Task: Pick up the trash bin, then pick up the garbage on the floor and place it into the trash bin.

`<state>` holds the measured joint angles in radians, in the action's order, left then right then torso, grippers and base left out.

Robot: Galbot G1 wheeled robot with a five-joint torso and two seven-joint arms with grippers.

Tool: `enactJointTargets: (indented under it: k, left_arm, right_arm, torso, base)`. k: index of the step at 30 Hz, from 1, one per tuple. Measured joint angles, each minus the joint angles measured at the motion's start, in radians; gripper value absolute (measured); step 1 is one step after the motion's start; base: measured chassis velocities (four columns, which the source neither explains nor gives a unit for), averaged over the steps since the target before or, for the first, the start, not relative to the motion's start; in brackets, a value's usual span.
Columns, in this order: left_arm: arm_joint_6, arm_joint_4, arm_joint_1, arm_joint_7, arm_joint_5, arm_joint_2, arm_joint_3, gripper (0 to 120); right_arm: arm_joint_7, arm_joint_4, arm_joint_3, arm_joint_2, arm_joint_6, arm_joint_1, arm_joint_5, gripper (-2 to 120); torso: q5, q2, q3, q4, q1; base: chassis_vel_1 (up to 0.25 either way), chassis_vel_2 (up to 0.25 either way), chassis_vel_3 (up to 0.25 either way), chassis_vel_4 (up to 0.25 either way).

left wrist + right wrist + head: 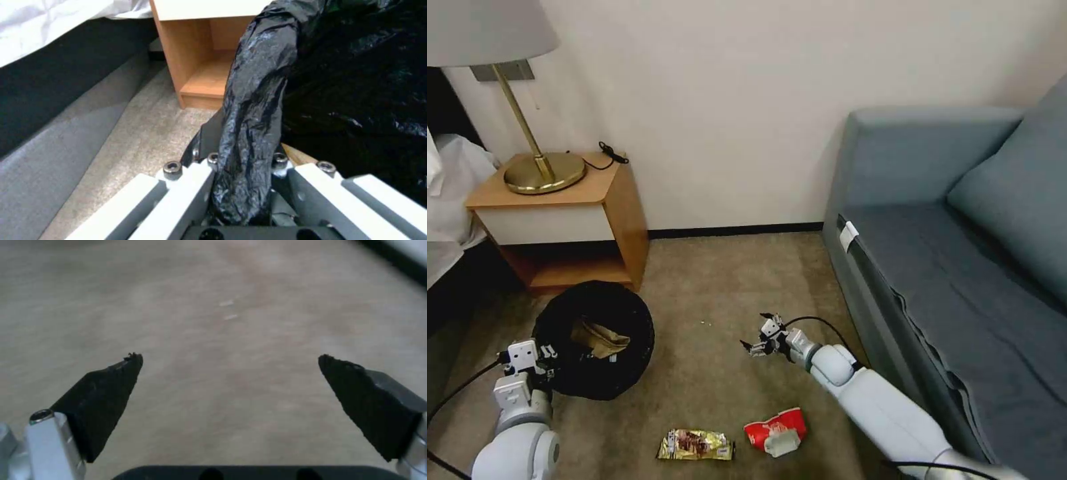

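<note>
Nearby, red-and-white packet (775, 430), printing unreadable

We see a beige carpeted floor (720, 313) running from the wall to the foot of our view. On it, at the left, stands the wooden nightstand (574, 220), and to the right sits the grey-blue sofa (934, 267). Just in front of the nightstand is the trash bin (594, 340). Nearer us, two pieces of garbage lie flat on the carpet side by side: a brownish snack wrapper (696, 445) and a red-and-white crushed packet (776, 430).
</note>
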<state>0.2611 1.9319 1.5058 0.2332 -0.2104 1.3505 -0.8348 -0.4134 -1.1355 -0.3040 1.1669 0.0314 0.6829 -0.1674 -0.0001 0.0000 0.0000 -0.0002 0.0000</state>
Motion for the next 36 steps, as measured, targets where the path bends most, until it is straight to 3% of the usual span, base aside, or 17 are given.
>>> enactJointTargets:
  k: [5, 19, 36]
  left_arm:
    - [0.002, -0.010, -0.013, 0.004, -0.001, -0.006, -0.006, 2]
    - [0.036, 0.013, -0.028, 0.039, -0.029, 0.008, -0.010, 2]
    - [0.039, 0.038, -0.020, 0.041, -0.034, 0.019, -0.014, 2]
  right_arm:
    - [-0.134, 0.002, -0.145, 0.005, 0.044, -0.077, -0.086, 100]
    - [-0.173, -0.032, -0.571, 0.034, 0.134, -0.246, -0.379, 100]
    - [-0.185, 0.092, -0.669, 0.160, 0.109, -0.207, -0.351, 100]
  torso:
    - [0.0001, 0.000, 0.000, 0.0002, 0.000]
    - [0.0000, 0.000, 0.000, 0.0002, 0.000]
    - [0.0000, 0.000, 0.000, 0.0001, 0.000]
  base:
    - [0.000, 0.000, 0.000, 0.000]
    - [0.000, 0.000, 0.000, 0.000]
    - [0.000, 0.000, 0.000, 0.000]
